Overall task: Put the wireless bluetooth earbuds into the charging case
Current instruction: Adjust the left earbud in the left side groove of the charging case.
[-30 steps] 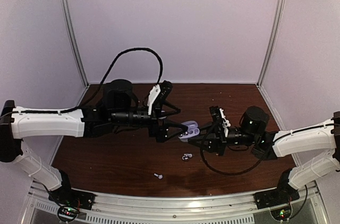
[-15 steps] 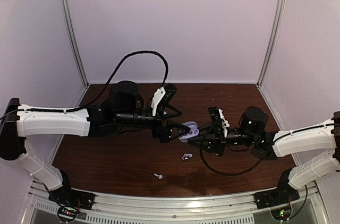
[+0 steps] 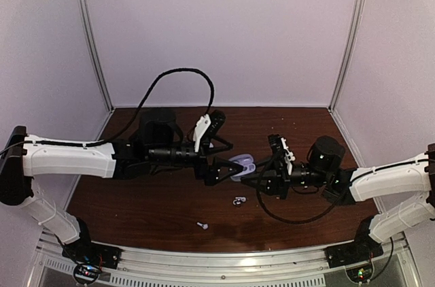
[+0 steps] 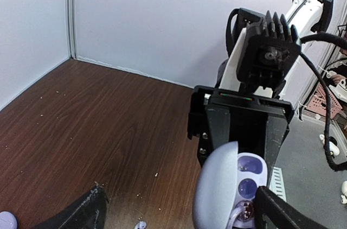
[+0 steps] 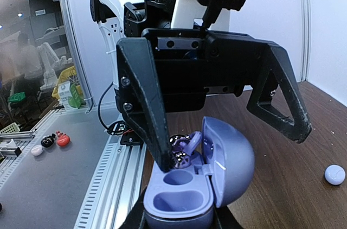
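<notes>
The lavender charging case [image 3: 242, 163] is open, its lid upright. My right gripper [image 3: 258, 177] is shut on its base, and its fingers just show below the case [image 5: 181, 193] in the right wrist view. My left gripper [image 3: 228, 168] is open, with its jaws straddling the case. One left fingertip [image 5: 168, 161] touches a shiny earbud [image 5: 183, 150] lying in the case's far well; the near well is empty. In the left wrist view the case [image 4: 217, 185] fills the lower right. Two whitish earbuds lie on the table, one [image 3: 238, 200] just below the case and one [image 3: 202, 225] nearer the front.
A small round lavender object [image 5: 334, 175] lies on the brown table to the right of the case in the right wrist view. The same pale round object [image 4: 5, 221] shows at the left wrist view's lower left corner. White walls enclose the table at the back and both sides.
My left gripper has barely moved and still straddles the case. The right gripper and the case have stayed nearly still.
</notes>
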Robot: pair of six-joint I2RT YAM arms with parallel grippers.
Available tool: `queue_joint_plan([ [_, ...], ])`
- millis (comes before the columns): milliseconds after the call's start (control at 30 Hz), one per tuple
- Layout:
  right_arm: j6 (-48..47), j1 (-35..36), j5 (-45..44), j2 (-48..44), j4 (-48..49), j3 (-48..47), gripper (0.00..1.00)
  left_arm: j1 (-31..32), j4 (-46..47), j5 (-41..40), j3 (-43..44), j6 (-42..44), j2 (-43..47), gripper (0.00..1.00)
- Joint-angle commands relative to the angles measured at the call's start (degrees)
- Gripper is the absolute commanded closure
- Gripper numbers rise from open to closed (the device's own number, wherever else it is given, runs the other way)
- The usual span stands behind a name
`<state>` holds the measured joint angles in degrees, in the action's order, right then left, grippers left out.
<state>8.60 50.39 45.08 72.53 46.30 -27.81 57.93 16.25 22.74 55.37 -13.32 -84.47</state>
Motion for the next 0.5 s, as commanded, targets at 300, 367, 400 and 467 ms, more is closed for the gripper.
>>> queue_joint_plan([
  [300, 4.3, 0.4, 3.7, -1.7, 11.9, 0.7, 1.00, -0.2, 0.8, -1.6, -2.9, 9.7, 1.0, 0.05],
  [367, 4.4, 0.4, 4.0, -1.4, 12.0, 0.7, 1.00, -0.1, 0.5, -1.0, -2.7, 11.0, 1.2, 0.05],
  [400, 4.3, 0.4, 3.9, -1.3, 11.8, 0.7, 1.00, 0.0, 0.5, -0.6, -2.6, 11.5, 1.5, 0.05],
  [467, 4.0, 0.4, 3.6, -1.2, 11.5, 0.7, 1.00, 0.3, 0.5, 0.5, -2.3, 12.2, 2.1, 0.04],
])
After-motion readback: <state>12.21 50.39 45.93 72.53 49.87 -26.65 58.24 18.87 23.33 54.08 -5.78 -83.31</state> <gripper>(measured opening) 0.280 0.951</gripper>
